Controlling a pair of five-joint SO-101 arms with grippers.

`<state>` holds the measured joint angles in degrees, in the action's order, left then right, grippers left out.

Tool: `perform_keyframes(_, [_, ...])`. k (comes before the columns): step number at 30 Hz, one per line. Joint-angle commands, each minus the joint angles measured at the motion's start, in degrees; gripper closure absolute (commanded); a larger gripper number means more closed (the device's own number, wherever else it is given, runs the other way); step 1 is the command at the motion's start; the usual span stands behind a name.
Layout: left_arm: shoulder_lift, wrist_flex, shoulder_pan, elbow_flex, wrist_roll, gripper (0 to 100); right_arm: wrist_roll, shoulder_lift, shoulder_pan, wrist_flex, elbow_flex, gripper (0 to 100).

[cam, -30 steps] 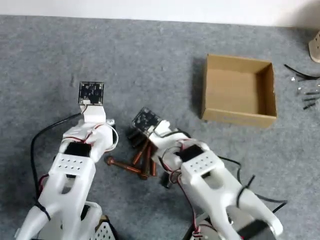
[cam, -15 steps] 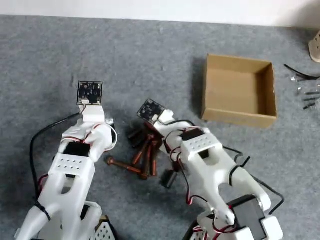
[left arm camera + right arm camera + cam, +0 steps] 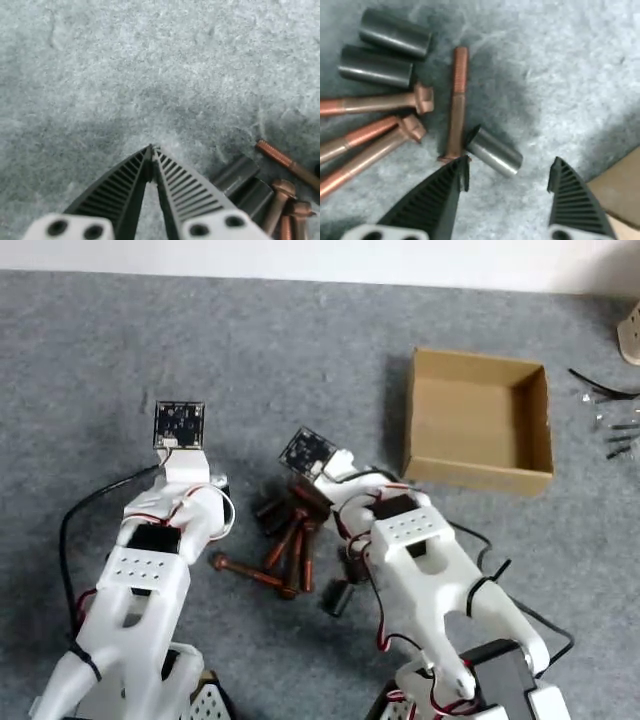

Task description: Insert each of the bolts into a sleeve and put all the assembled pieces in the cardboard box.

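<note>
R end effector (image 3: 510, 165) part open over sleeve (image 3: 495, 152); L end effector (image 3: 151, 150) closed, empty.

Copper bolts (image 3: 297, 546) lie loose in a cluster, short dark sleeves (image 3: 395, 34) right beside them, none joined, open-topped cardboard box (image 3: 478, 476) well apart.

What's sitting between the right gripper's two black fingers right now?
A short grey metal sleeve lies on the carpet between the right gripper's open fingers, nearer one, in the right wrist view.

No readable text, label or number appears anywhere.
</note>
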<state>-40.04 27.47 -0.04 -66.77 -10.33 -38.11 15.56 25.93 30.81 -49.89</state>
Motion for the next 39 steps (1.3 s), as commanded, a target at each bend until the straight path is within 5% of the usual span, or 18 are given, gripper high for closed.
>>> perform_keyframes(1, [0.0,-1.3,-0.2,0.3,-0.3,99,-1.0,2.3,-1.0,-2.7,2.0,76.4])
perform_keyframes(34, [0.0,-1.4,-0.2,0.2,-0.1,99,-2.8,-19.9,-4.2,-5.2,7.9,76.7])
perform_keyframes(39, [0.0,-1.4,-0.2,0.2,-0.1,99,-2.7,-21.3,-4.2,-5.2,7.9,95.7])
